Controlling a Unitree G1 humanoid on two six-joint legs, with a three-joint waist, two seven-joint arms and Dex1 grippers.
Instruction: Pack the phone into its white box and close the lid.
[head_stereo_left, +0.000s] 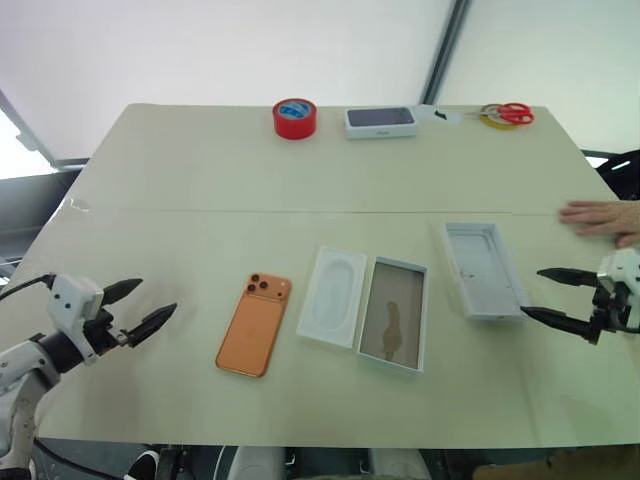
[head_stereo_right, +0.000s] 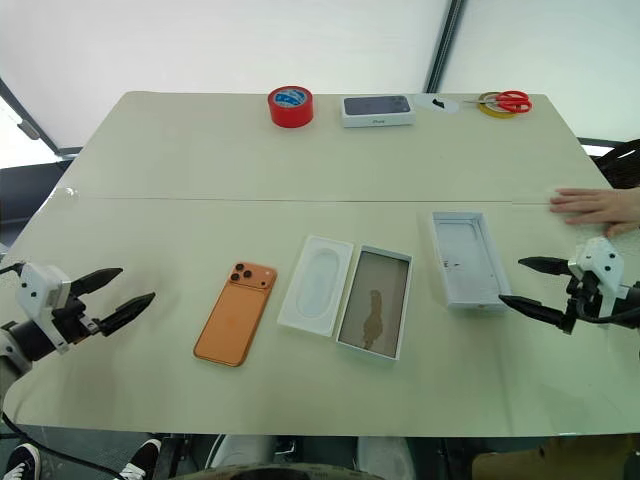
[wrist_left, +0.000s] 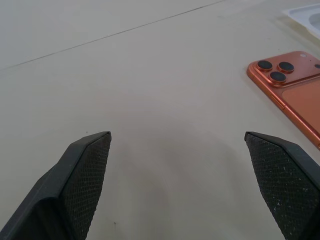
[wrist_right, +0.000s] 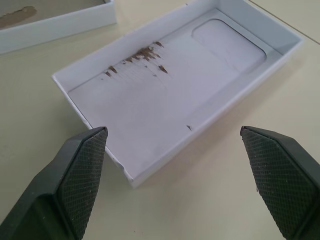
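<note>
Phone lower centre, right of spread left gripper.
Lid beside spread right gripper, apart.

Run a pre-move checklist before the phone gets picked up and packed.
1. Left end effector open and empty: ok.
2. Right end effector open and empty: ok.
3. Phone lying flat, camera side up, nothing on it: ok.
4. White box open, brown floor bare: ok.
5. White insert out of the box, beside it: ok.
6. Person's hand resting on the table near the lid: not ok.
</note>
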